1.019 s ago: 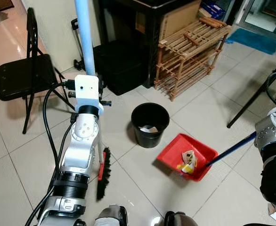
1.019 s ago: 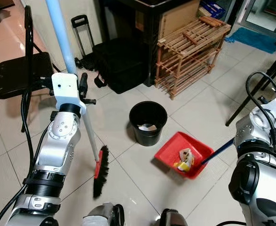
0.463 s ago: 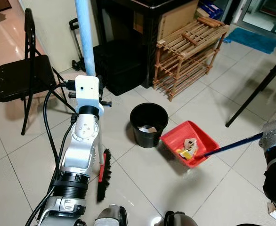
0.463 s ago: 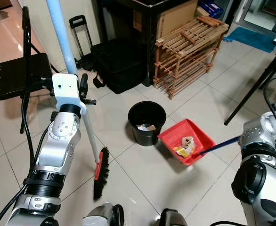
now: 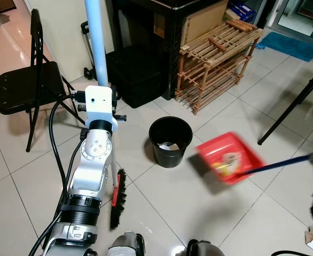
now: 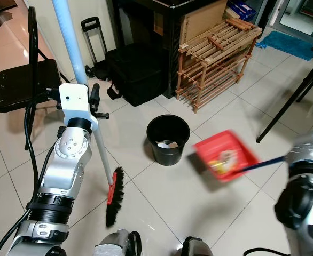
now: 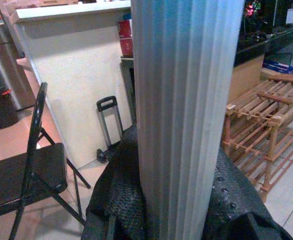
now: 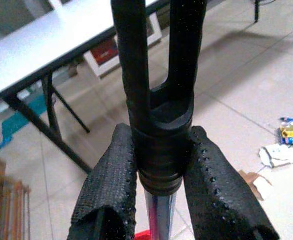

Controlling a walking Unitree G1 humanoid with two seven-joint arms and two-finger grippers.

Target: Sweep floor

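Two grips are shown pretty clearly in the wrist views: the left gripper [image 7: 181,220] is closed around the pale blue broom handle [image 5: 95,42], and the right gripper [image 8: 159,200] is clamped on the dustpan's black handle end [image 8: 156,95]. The broom head [image 6: 114,197] is rested on the tiles lower left. The red dustpan [image 5: 228,162] is smeared with blur at centre right, just beside the black bin [image 5: 170,141], so the scraps inside can't be made out.

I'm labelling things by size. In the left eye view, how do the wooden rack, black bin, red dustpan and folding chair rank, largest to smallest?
1. Wooden rack
2. Folding chair, close behind; the rack stands farther off
3. Red dustpan, blurred, unsure against the bin
4. Black bin
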